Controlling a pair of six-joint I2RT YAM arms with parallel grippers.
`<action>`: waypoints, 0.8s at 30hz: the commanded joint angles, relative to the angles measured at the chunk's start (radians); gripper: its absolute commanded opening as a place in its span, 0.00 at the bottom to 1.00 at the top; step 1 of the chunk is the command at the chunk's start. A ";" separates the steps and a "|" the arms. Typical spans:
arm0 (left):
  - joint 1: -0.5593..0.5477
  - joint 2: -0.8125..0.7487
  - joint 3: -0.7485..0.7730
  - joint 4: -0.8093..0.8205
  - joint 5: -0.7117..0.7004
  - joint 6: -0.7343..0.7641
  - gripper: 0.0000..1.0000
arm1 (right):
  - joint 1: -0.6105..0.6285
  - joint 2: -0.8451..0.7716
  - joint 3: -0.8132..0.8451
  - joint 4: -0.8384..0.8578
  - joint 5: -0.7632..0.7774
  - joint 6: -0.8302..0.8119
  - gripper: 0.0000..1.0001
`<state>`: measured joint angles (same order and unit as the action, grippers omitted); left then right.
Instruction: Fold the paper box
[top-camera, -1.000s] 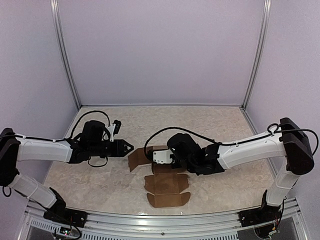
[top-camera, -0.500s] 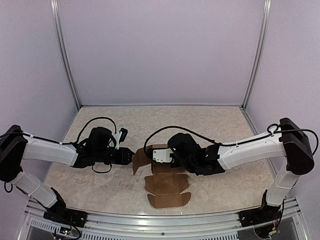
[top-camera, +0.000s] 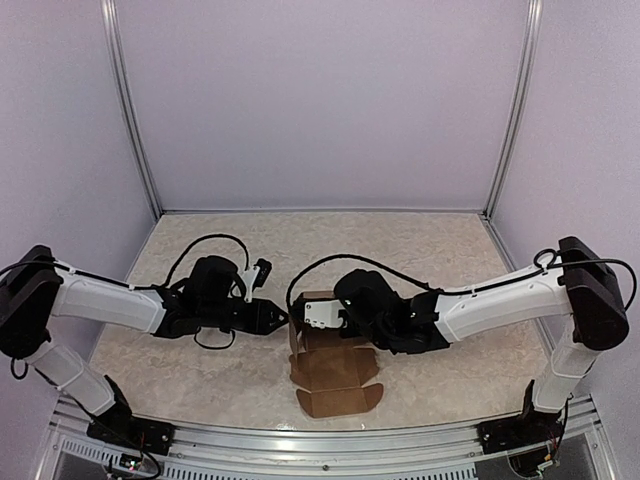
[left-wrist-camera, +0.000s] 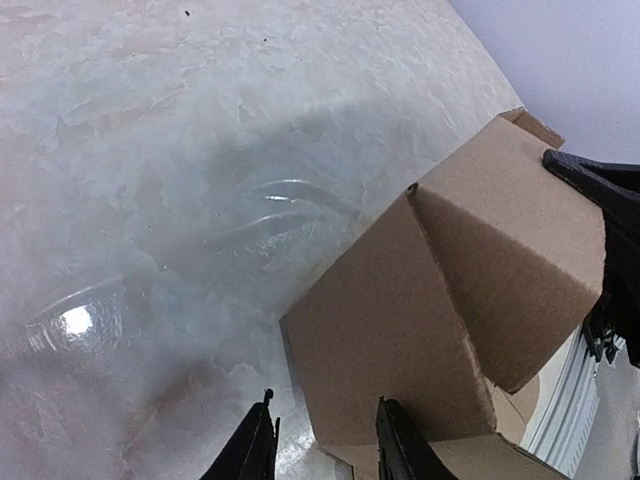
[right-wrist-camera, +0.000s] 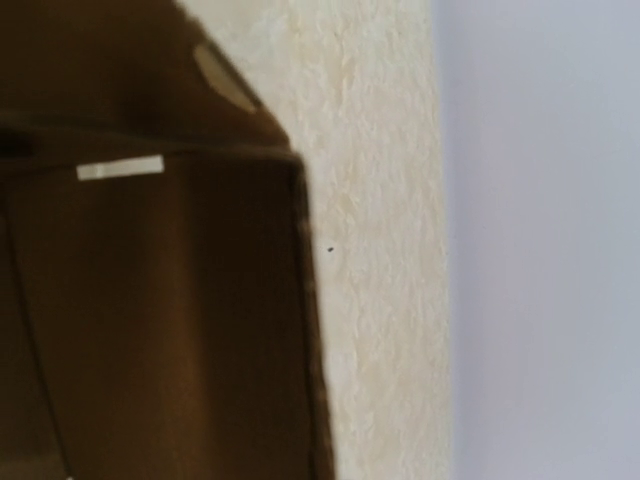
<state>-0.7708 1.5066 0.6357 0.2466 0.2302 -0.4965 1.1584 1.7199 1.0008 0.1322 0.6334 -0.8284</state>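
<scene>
The brown paper box lies partly folded at the front middle of the table, its near flaps flat. Its left flap stands upright. My left gripper is narrowly open, its tips against the outside of that flap. In the left wrist view the flap fills the space ahead of my left gripper, with one fingertip on the cardboard. My right gripper sits on the box's back part, shut on a raised panel. The right wrist view shows dark cardboard up close on the left and the table top and wall on the right, with the fingers hidden.
The marbled table top is ringed by lilac walls with metal posts. The metal rail runs along the near edge. Black cables loop over both wrists.
My left gripper has moved right to the box. The left flap, lying outward before, now stands upright. The right arm has held still.
</scene>
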 joint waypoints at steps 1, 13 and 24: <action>-0.015 0.012 0.042 0.001 -0.005 0.018 0.36 | 0.019 -0.002 -0.020 0.022 0.012 0.035 0.00; -0.062 0.042 0.067 -0.009 -0.033 0.034 0.36 | 0.024 -0.003 -0.029 0.011 0.027 0.061 0.00; -0.136 0.040 0.053 -0.018 -0.149 0.047 0.41 | 0.062 0.006 -0.067 0.030 0.078 0.047 0.00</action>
<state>-0.8822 1.5402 0.6804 0.2436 0.1417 -0.4652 1.1950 1.7199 0.9630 0.1432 0.6846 -0.7914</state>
